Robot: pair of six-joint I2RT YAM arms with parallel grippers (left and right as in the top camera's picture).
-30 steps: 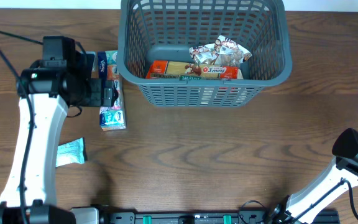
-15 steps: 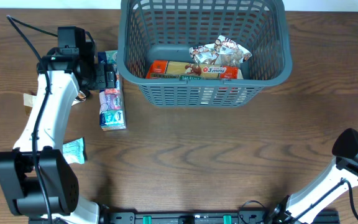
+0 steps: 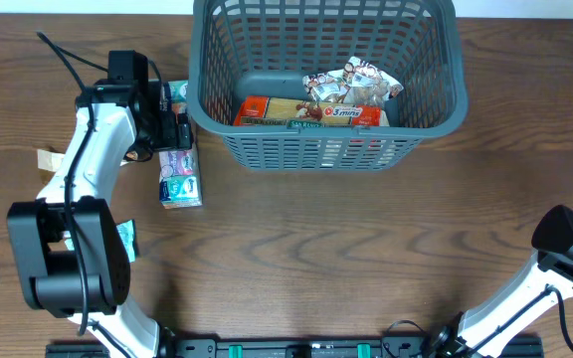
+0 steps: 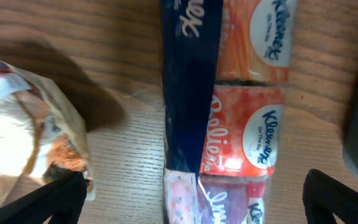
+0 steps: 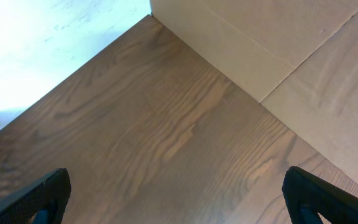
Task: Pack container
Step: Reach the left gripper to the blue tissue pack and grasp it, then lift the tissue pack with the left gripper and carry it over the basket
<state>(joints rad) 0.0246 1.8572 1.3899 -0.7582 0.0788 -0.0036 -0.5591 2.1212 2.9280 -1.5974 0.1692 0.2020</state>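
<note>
- The container (image 3: 322,149), a big dark grey slotted basket, stands on the wooden worktop (image 3: 346,259) at the top centre of the overhead view.
- Inside it lie a long orange packet (image 3: 296,111) and, behind that, a crinkled brown-and-white snack bag (image 3: 351,82).
- The left gripper (image 4: 197,199) hangs over a strip of Kleenex tissue packs (image 4: 247,93) just left of the basket, with its jaws spread wide on either side of the strip.
- In the left wrist view, a crumpled snack packet (image 4: 23,130) lies at the left edge, near the tissues.
- The right gripper (image 5: 176,199) sits at the lower right of the overhead view, well apart from the basket, its jaws wide apart over bare wood.
</note>
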